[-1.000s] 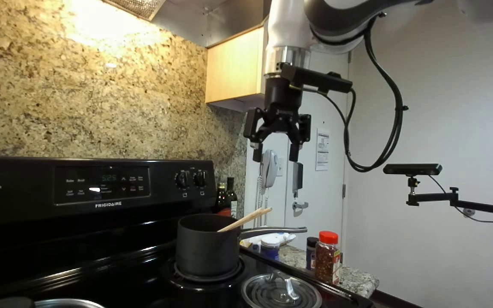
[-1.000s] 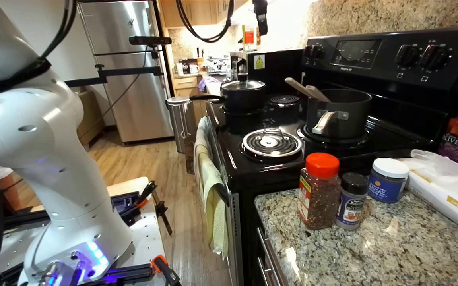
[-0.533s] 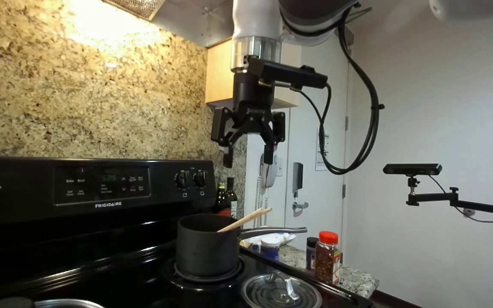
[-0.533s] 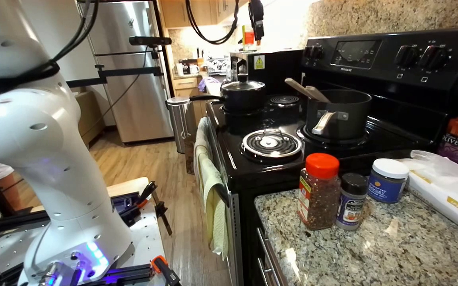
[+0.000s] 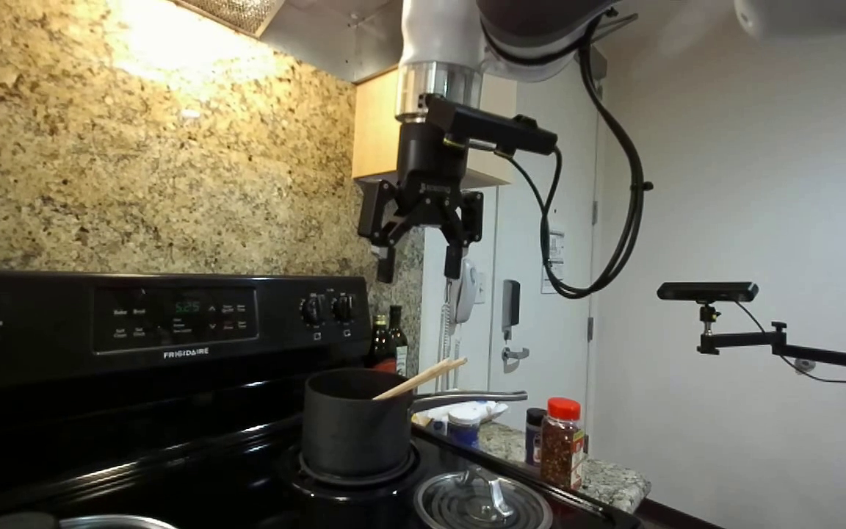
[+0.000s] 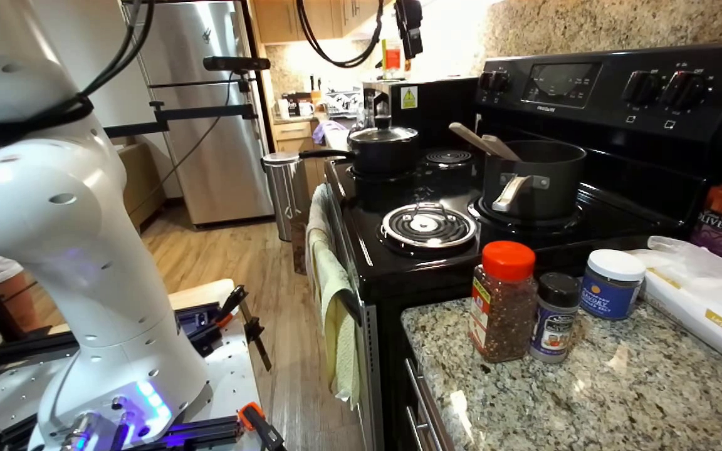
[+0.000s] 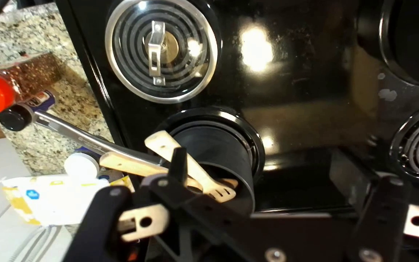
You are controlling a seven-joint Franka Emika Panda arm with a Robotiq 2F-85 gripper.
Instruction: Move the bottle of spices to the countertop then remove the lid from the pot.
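The bottle of spices (image 5: 561,452), red-capped, stands on the speckled countertop (image 6: 624,401) beside the stove; the bottle shows there too (image 6: 502,316) and in the wrist view (image 7: 38,76). A round glass lid (image 5: 441,507) with shiny rim and arched handle lies on the front burner, also in the wrist view (image 7: 186,87). A black lidded pot (image 6: 383,156) stands at the stove's far end; its knobbed lid (image 6: 395,134) is on it. My gripper (image 5: 420,266) is open and empty, high above the stove; its fingers (image 7: 179,163) spread wide in the wrist view.
A dark grey pot (image 5: 357,430) with wooden utensils (image 5: 423,377) stands on the back burner, its handle reaching over the counter. A dark-capped shaker (image 6: 553,326), white-lidded jar (image 6: 612,288) and white box (image 6: 693,319) share the countertop. The backsplash (image 5: 173,198) rises behind the stove.
My gripper first moved left over the stove, toward the backsplash and dark grey pot, then only slightly left and up. It stays open. The bottle, lids and pots have not moved.
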